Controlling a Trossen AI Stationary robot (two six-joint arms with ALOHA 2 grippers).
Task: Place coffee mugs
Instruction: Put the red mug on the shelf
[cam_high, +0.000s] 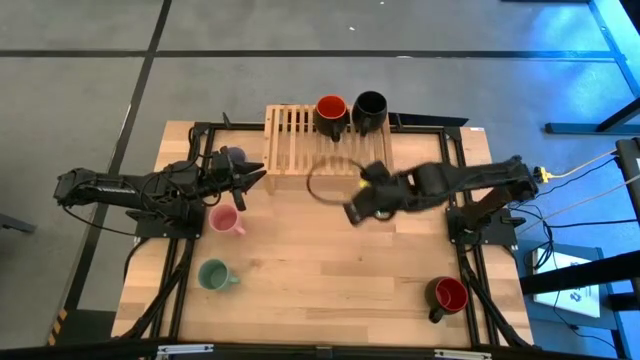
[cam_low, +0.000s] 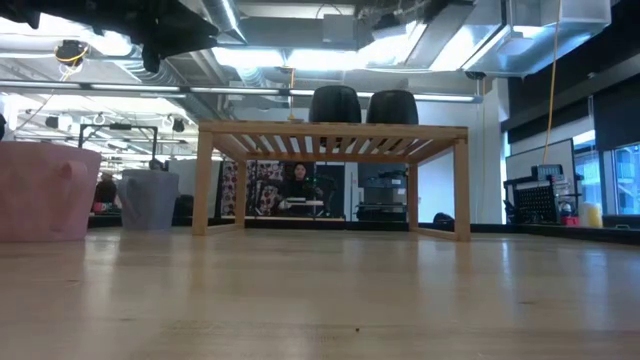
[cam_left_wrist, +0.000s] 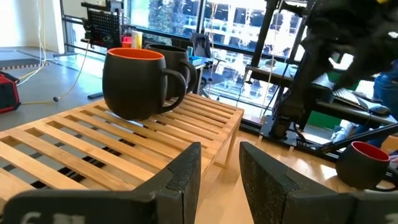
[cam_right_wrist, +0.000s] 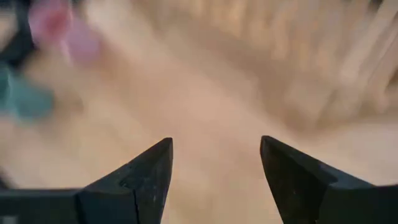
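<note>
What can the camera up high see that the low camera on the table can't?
Only the high view shows the green mug, the red-inside mug at the table's front right, and the right end effector, open, over the table's middle.

Only the low view shows the room under the rack, with a person there.

Both show the wooden rack carrying two mugs, plus the pink mug, lavender mug and left end effector.

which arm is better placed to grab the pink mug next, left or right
Probably the left: the left gripper sits partly open, higher than the pink mug but near it, while the open right gripper is over mid-table, farther away.
</note>
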